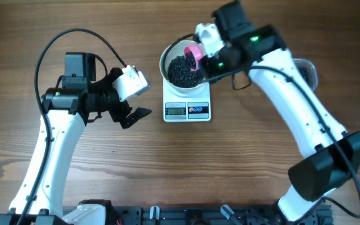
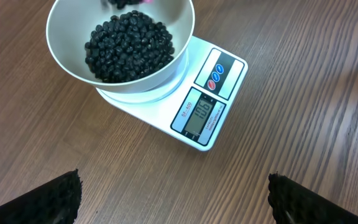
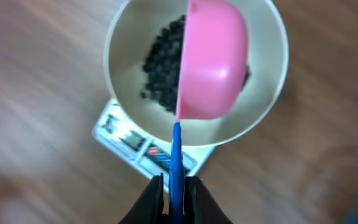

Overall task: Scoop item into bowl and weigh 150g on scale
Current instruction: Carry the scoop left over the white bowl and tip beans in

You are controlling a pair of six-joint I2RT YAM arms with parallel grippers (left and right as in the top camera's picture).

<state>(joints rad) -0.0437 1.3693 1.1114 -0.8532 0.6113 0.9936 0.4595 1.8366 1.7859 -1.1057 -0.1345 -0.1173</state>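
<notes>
Beans, tiny and matte black, sit in a dark heap at the bottom of the white bowl, and the bowl stands squarely on the little white scale, out in the middle of the table. Over the bowl hangs a pink scoop, rolled onto its edge so its back faces the right wrist view. To me this reads as the tipping step, a load going into the bowl, though I can't see whether anything is left inside the scoop. The display on the scale is lit with digits, too small for me to trust a reading. Now the right jaws: pinched narrow, clamped on the scoop's thin blue handle, one finger either side, touching nothing else as far as I can tell. The left jaws, by contrast, are spread as wide as they go and hold nothing. They hover above bare table near the scale on its left side, not touching it. Next up, I'd say: level the scoop, lift it clear of the rim without nudging the bowl and let the number settle. Then judge whether another scoop is wanted, with smaller ones as the target nears, since overshooting would mean taking beans back out.
</notes>
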